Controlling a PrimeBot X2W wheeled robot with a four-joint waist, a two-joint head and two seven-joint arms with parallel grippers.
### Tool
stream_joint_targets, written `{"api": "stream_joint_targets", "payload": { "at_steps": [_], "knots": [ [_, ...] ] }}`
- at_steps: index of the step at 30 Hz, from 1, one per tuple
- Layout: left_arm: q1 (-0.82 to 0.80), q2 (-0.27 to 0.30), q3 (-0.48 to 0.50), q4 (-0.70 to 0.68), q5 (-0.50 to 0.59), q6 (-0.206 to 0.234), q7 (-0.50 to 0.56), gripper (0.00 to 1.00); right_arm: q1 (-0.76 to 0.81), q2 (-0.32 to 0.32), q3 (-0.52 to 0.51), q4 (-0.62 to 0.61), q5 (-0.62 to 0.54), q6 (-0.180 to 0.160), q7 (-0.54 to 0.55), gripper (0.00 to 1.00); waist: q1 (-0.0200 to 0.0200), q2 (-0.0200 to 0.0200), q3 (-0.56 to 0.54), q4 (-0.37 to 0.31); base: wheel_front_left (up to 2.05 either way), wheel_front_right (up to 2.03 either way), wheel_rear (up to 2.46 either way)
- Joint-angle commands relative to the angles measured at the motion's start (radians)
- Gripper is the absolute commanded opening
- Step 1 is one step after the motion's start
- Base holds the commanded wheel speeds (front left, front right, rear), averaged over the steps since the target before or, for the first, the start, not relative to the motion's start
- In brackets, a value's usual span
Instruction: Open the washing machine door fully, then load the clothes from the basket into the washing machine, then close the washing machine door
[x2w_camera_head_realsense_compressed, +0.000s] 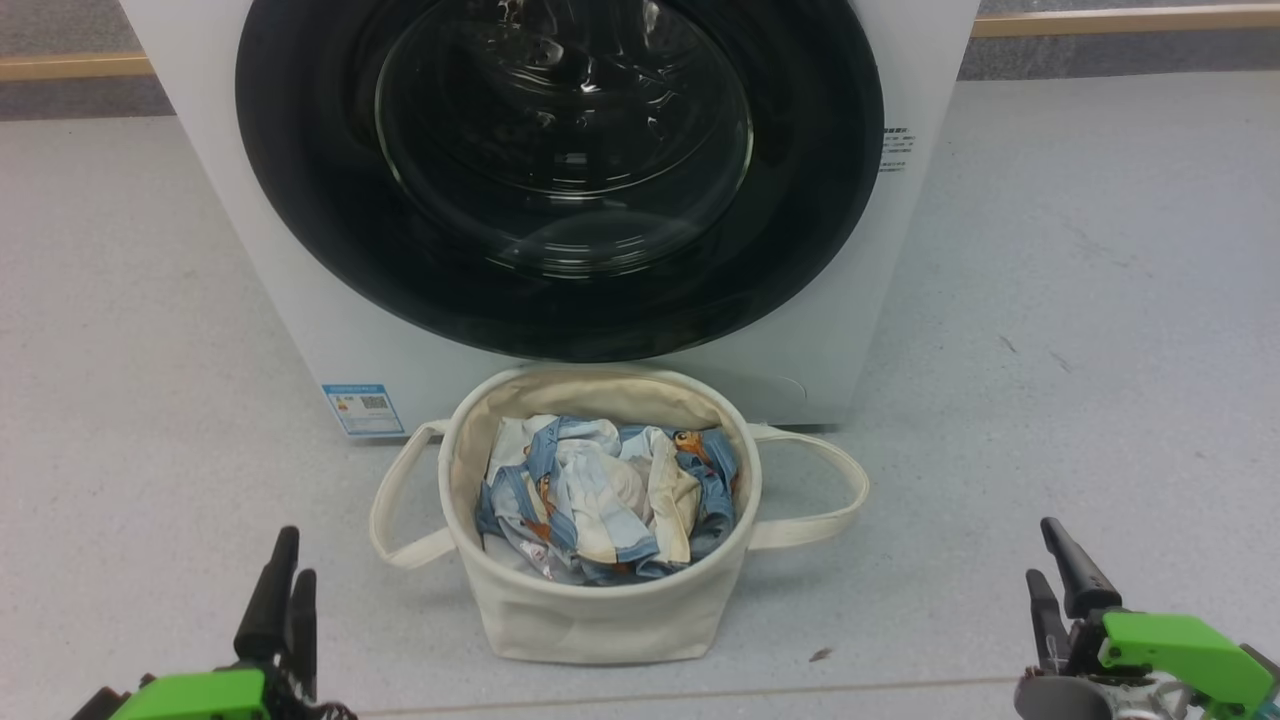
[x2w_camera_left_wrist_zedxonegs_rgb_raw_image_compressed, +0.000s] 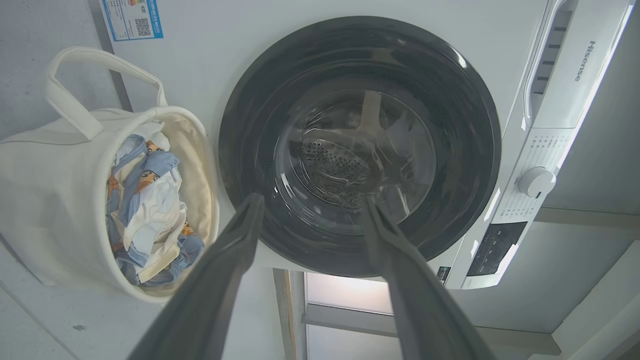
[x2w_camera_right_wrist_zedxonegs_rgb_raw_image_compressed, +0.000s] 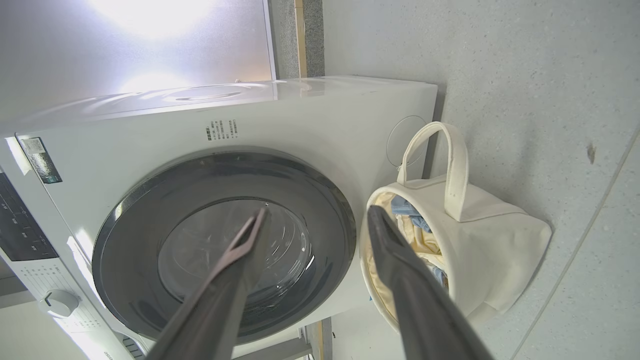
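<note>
The white washing machine (x2w_camera_head_realsense_compressed: 300, 330) stands ahead with its round black-rimmed door (x2w_camera_head_realsense_compressed: 300, 200) shut flat against the front. On the floor right before it sits the cream basket (x2w_camera_head_realsense_compressed: 590, 610), holding crumpled light-blue and cream clothes (x2w_camera_head_realsense_compressed: 600, 500) with orange prints. My left gripper (x2w_camera_head_realsense_compressed: 288, 555) is at the lower left, well clear of the basket, open with nothing between its fingers. My right gripper (x2w_camera_head_realsense_compressed: 1045, 550) is at the lower right, also open and empty. The left wrist view looks at the door (x2w_camera_left_wrist_zedxonegs_rgb_raw_image_compressed: 470, 150) and the basket (x2w_camera_left_wrist_zedxonegs_rgb_raw_image_compressed: 45, 200); the right wrist view shows the door (x2w_camera_right_wrist_zedxonegs_rgb_raw_image_compressed: 130, 260) and the basket (x2w_camera_right_wrist_zedxonegs_rgb_raw_image_compressed: 495, 250).
Pale speckled floor (x2w_camera_head_realsense_compressed: 1080, 330) spreads to both sides of the machine. A wooden skirting strip (x2w_camera_head_realsense_compressed: 1120, 20) runs along the back wall. The machine's control panel and knob (x2w_camera_left_wrist_zedxonegs_rgb_raw_image_compressed: 536, 181) sit above the door. A small dark speck (x2w_camera_head_realsense_compressed: 820, 654) lies by the basket.
</note>
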Motion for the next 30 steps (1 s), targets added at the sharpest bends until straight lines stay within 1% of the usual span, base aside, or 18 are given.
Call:
{"api": "stream_joint_targets", "payload": {
  "at_steps": [1, 3, 7, 13, 17, 25, 26, 30],
  "knots": [
    [-0.055, 0.021, 0.014, -0.035, 0.011, -0.002, -0.008, 1.0, -0.054, -0.006, -0.012, -0.033, -0.016, 0.0, -0.002, 1.0, -0.0001, 0.0, -0.001, 0.001, 0.0, 0.0, 0.0],
    [-0.06, 0.026, 0.014, -0.033, 0.019, 0.005, -0.012, 1.0, -0.06, -0.004, -0.011, -0.034, -0.023, 0.0, 0.002, 1.0, -0.0001, 0.0, -0.002, 0.002, 0.0, 0.0, 0.0],
    [-0.068, 0.037, 0.009, -0.036, 0.041, 0.001, -0.024, 1.0, -0.072, -0.007, -0.009, -0.04, -0.06, 0.0, -0.006, 1.0, -0.0001, 0.0, -0.004, 0.005, 0.0, 0.0, 0.0],
    [-0.076, 0.062, -0.01, -0.04, 0.11, -0.011, -0.059, 1.0, -0.091, -0.027, 0.021, -0.057, -0.172, 0.0, -0.022, 1.0, -0.0001, 0.0, -0.006, 0.011, 0.0, 0.0, 0.0],
    [-0.08, 0.082, -0.034, -0.04, 0.185, -0.016, -0.082, 1.0, -0.101, -0.032, 0.028, -0.06, -0.268, 0.0, -0.026, 1.0, -0.0001, 0.0, -0.008, 0.015, 0.0, 0.0, 0.0],
    [-0.088, 0.117, -0.078, -0.044, 0.382, -0.009, -0.11, 1.0, -0.114, -0.021, 0.037, -0.076, -0.51, 0.0, -0.032, 1.0, -0.0001, 0.0, -0.012, 0.024, 0.0, 0.0, 0.0],
    [-0.088, 0.117, -0.078, -0.044, 0.382, -0.009, -0.11, 1.0, -0.114, -0.021, 0.037, -0.076, -0.51, 0.0, -0.032, 1.0, -0.0001, 0.0, -0.012, 0.024, 0.0, 0.0, 0.0],
    [-0.091, 0.125, -0.092, -0.042, 0.465, -0.007, -0.122, 1.0, -0.117, -0.013, 0.045, -0.083, -0.593, 0.0, -0.035, 1.0, -0.0001, 0.0, -0.014, 0.028, 0.0, 0.0, 0.0]
  ]
}}
